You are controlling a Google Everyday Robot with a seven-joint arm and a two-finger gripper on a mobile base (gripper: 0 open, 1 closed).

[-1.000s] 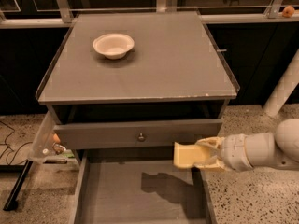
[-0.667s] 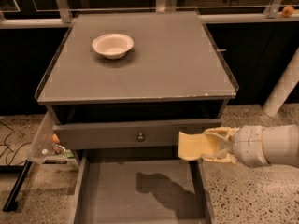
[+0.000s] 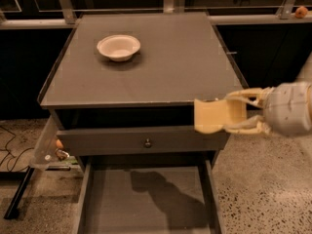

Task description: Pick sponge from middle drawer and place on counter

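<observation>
My gripper reaches in from the right and is shut on the pale yellow sponge. It holds the sponge in the air in front of the counter's front right corner, level with the counter edge and above the open middle drawer. The drawer's dark floor shows only the arm's shadow. The grey counter lies just behind the sponge.
A round white bowl sits on the counter's back left. The upper drawer front with a small round knob is slightly pulled out. A clear plastic panel hangs at the cabinet's left side. A speckled floor lies to the right.
My gripper has lifted the sponge up and to the right, from just above the drawer to the level of the counter's front edge.
</observation>
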